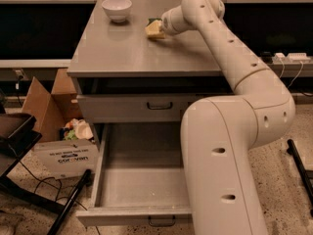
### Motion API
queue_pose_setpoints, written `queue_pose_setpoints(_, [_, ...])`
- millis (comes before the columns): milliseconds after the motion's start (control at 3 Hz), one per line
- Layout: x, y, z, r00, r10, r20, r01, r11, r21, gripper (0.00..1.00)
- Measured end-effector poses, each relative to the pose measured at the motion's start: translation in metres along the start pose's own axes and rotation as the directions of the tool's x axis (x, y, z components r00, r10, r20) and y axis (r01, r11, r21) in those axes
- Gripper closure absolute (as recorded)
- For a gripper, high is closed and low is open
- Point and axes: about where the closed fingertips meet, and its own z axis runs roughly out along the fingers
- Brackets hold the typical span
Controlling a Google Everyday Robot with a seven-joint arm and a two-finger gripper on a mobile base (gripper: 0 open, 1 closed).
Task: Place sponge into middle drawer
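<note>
The sponge [155,29], pale yellow with a dark green layer, lies on the grey tabletop [122,53] at the back, right of the white bowl [117,9]. My gripper [164,26] is down over the sponge, closing around it; the wrist hides the contact. The middle drawer [139,186] is pulled wide open below the table's front, with a bare grey floor and a small dark handle [161,223]. My arm's large white link [220,170] covers its right side.
A shut grey drawer front [146,106] with a dark handle sits above the open drawer. An open cardboard box [46,102] with a white front stands on the floor at the left, beside a black stand [19,146] and cables.
</note>
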Motion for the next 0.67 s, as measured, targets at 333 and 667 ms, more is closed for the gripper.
queue_pose_setpoints(333, [-0.0004, 0.0026, 0.0014, 1.0, 0.003, -0.005, -0.003, 0.9999, -0.012, 0.72])
queue_pose_setpoints(667, [-0.0005, 0.0026, 0.0014, 1.0, 0.003, -0.005, -0.003, 0.9999, -0.012, 0.95])
